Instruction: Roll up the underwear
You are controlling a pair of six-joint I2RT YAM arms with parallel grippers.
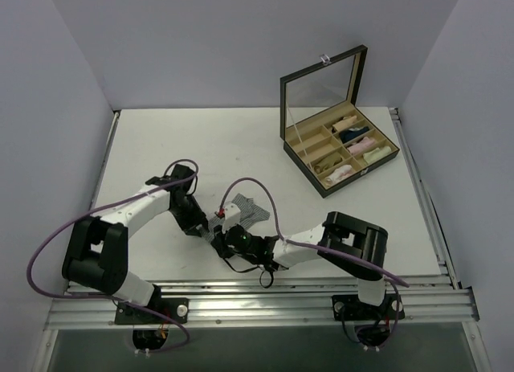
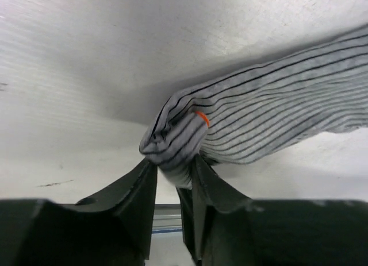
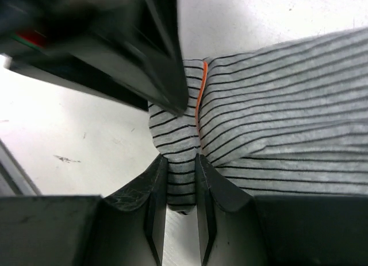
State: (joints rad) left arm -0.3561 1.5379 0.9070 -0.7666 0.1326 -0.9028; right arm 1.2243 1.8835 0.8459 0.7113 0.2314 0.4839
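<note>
The soft grey pinstriped cloth underwear (image 1: 247, 209) lies on the white table (image 1: 241, 139) between my two arms, toward the near edge. My left gripper (image 2: 174, 171) pinches its bunched corner, fingers narrow on the fabric, just below a small orange stitch (image 2: 202, 118). My right gripper (image 3: 181, 175) clamps the same end beside the thin reddish edge (image 3: 199, 99), fingers close together.
</note>
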